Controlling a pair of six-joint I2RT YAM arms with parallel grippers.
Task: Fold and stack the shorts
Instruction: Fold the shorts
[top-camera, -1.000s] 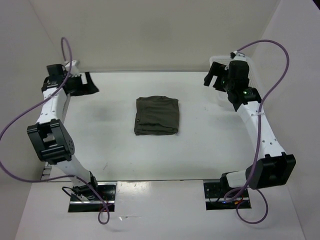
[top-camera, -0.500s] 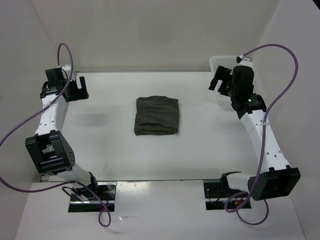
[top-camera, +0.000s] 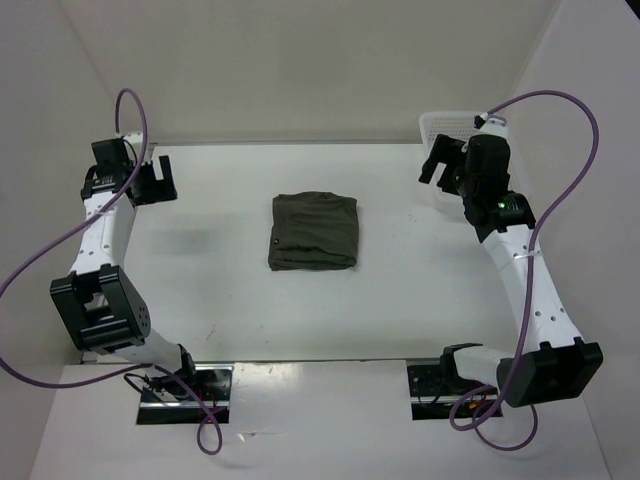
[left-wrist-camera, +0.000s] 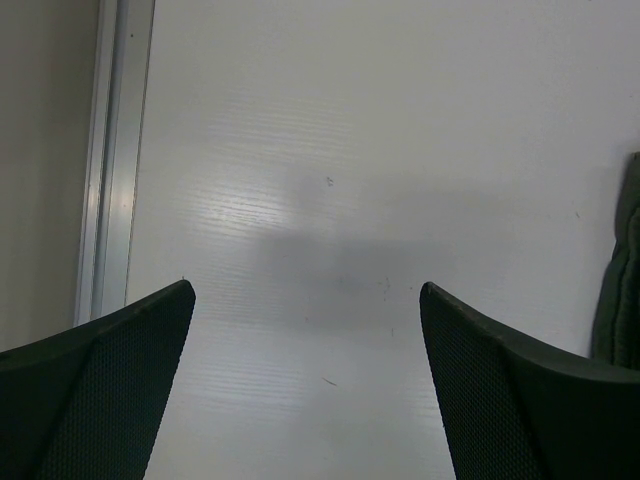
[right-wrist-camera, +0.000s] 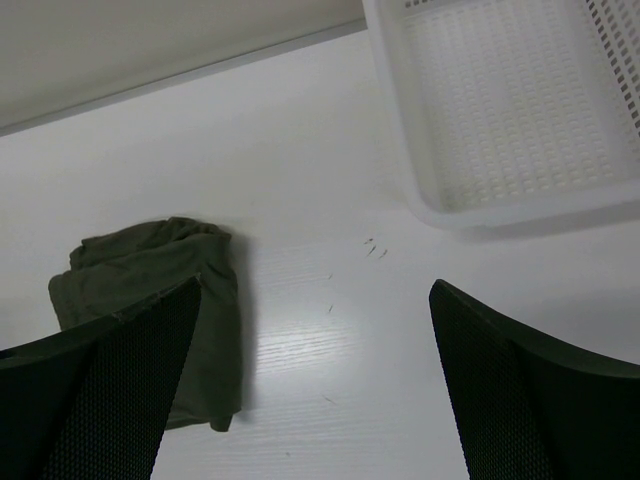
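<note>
The dark olive shorts (top-camera: 314, 231) lie folded into a compact rectangle in the middle of the white table (top-camera: 220, 290). My left gripper (top-camera: 155, 180) hangs open at the far left, well away from them; in its wrist view only an edge of the shorts (left-wrist-camera: 622, 290) shows at the right. My right gripper (top-camera: 437, 160) hangs open at the far right, with nothing between its fingers. In the right wrist view the shorts (right-wrist-camera: 150, 270) lie at the left, partly behind my left finger (right-wrist-camera: 110, 390).
A white plastic mesh basket (top-camera: 445, 125) stands at the far right corner, behind the right gripper, and shows as the basket (right-wrist-camera: 510, 110) in the right wrist view. White walls close in the table on three sides. A metal rail (left-wrist-camera: 110, 160) runs along the table's left edge.
Both arms have drawn back outward from the shorts. The left gripper turned and moved slightly left; the right gripper shifted right toward the basket. The shorts have not moved.
</note>
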